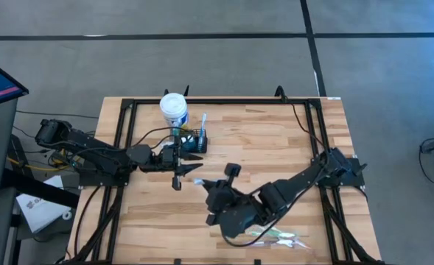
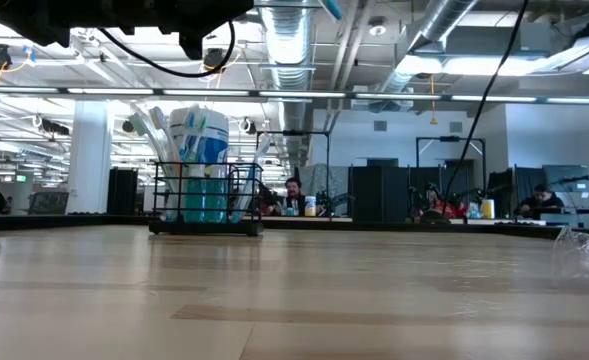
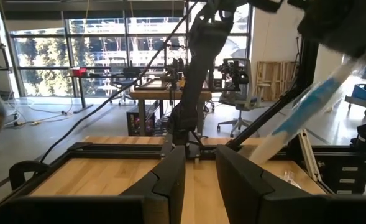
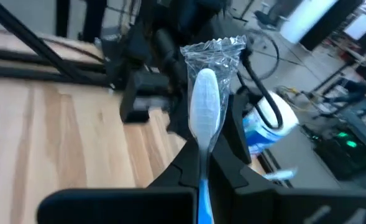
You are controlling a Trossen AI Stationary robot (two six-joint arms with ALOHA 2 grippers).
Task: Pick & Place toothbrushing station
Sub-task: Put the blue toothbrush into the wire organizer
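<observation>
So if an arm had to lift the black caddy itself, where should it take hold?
Probably by the black caddy's rim wall on the side away from the white tub, coming straight down. It stands upright and open-topped, the tub crowds its far side, and a brush handle rises from it. The left gripper is nearest; the right gripper already holds a wrapped toothbrush.

1. Small black slotted caddy (image 1: 194, 140) stands at the wooden table's (image 1: 275, 147) back, just before the white blue-labelled tub (image 1: 174, 109)
2. Clear-wrapped toothbrushes (image 1: 275, 237) lie near the table's front edge
</observation>
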